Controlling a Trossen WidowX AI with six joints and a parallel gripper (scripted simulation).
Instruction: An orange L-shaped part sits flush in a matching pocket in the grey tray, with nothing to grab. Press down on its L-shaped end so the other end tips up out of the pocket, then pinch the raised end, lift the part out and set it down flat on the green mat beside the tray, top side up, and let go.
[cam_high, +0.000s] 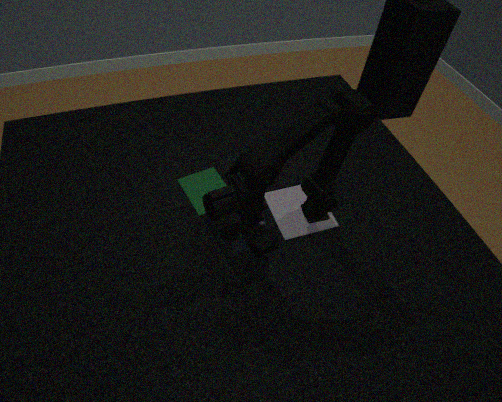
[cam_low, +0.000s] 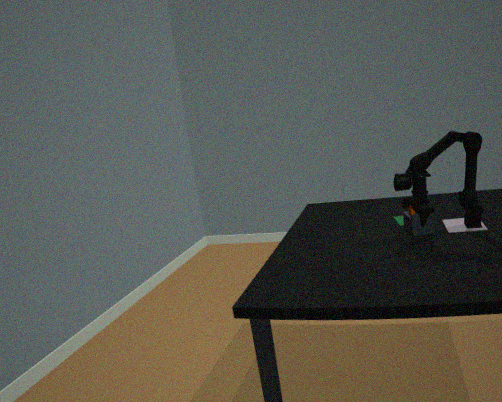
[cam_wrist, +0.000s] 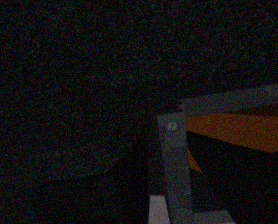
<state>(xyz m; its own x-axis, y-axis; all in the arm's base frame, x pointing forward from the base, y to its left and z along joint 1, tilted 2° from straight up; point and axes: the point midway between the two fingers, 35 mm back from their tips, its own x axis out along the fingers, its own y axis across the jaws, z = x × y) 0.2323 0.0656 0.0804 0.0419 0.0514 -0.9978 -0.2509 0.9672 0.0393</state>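
Observation:
The orange part (cam_low: 412, 210) (cam_wrist: 232, 131) looks tipped: its long end stands up out of the pocket, and its L-shaped end is low, mostly behind a finger in the wrist view. The grey tray (cam_low: 422, 230) (cam_wrist: 175, 165) is around it; in the top view the arm and darkness hide most of both. My gripper (cam_low: 424, 221) (cam_wrist: 164, 139) is partly open with nothing between its fingers. It is down at the tray, one finger over the L-shaped end. The green mat (cam_high: 197, 182) (cam_low: 399, 220) lies beside the tray, partly hidden by the gripper.
A pale sheet (cam_high: 287, 215) (cam_low: 452, 226) (cam_wrist: 158, 207) lies under the arm's base, on the other side of the tray from the mat. A tall dark box (cam_high: 407, 60) stands behind the arm in the top view. The table (cam_high: 125, 300) (cam_low: 325, 265) is black and dimly lit.

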